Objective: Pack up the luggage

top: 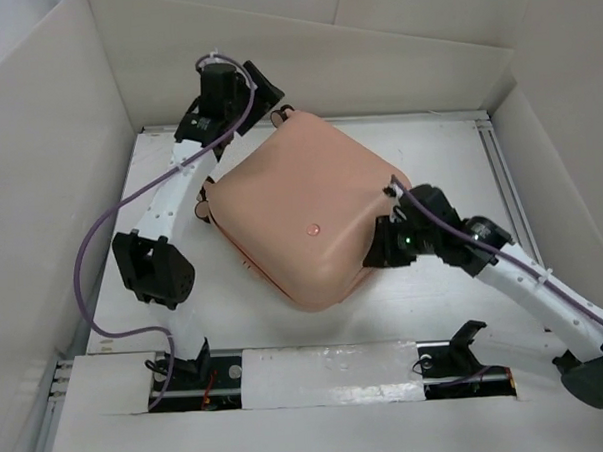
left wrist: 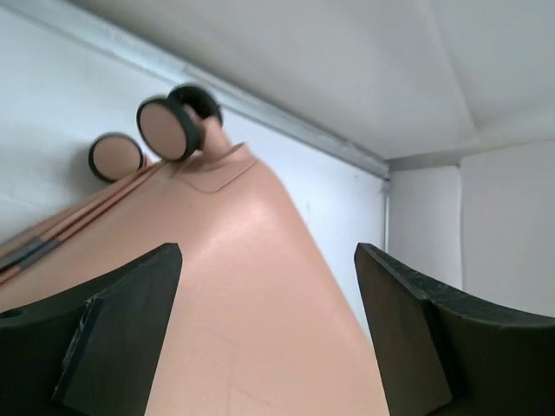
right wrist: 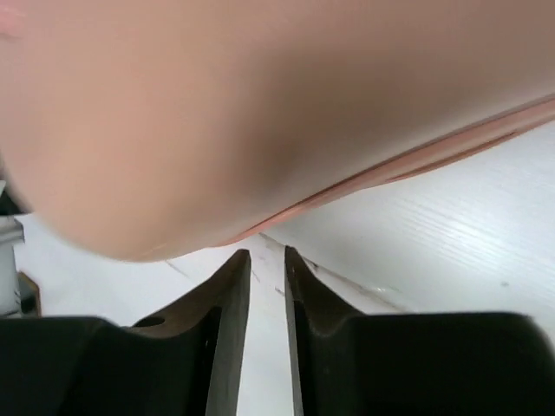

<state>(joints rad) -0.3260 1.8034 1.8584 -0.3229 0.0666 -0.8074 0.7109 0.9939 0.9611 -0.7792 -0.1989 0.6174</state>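
White slick surface (top: pixel 435 310): luggage (top: pixel 311 221), below the wide-open left gripper (left wrist: pixel 267 260) and just ahead of the near-closed, empty right gripper (right wrist: pixel 267 256), could skid if pushed.

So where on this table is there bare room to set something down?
Widest: the far-right table corner, between the luggage and the right rail. Also a narrow strip between the luggage's near corner and the white front panel. Crowded: far left, left gripper beside the wheels; and the luggage's right edge, where the right gripper sits.
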